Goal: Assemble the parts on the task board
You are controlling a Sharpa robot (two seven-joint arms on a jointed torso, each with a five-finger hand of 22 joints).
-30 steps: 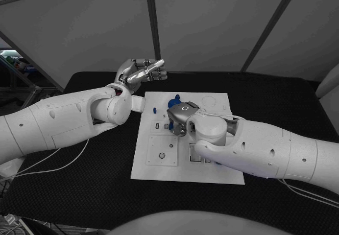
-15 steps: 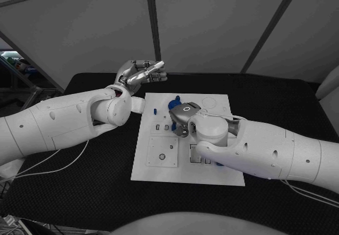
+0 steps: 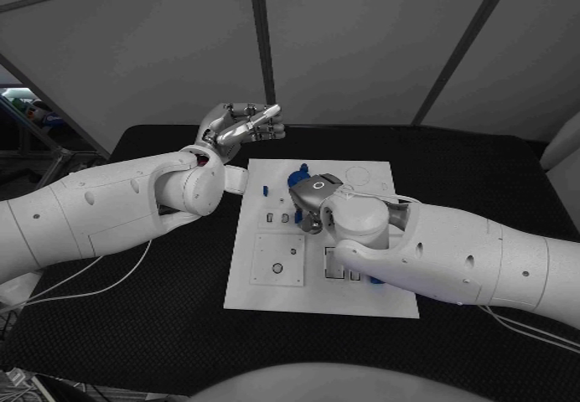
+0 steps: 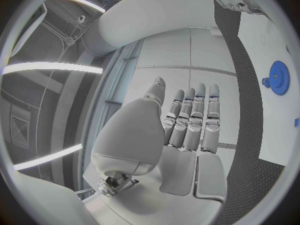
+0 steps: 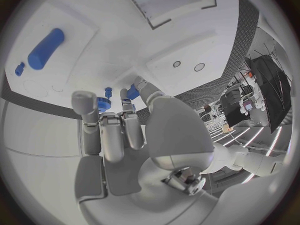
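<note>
Left hand: raised in the upper left of the frame, above the black worktop, fingers side by side, holding nothing.
Task board: white, centre frame.
Right hand: over the board's middle, fingers curled around a blue part.

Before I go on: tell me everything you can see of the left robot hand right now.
The left robot hand is silver and metallic-looking, on a white arm entering from the picture's left. It is raised beyond the far-left corner of the white task board, above the black table, touching neither. The left wrist view shows its fingers side by side and nearly straight, with nothing between them and the palm. A blue gear-like part sits on the board off to its side, untouched.
</note>
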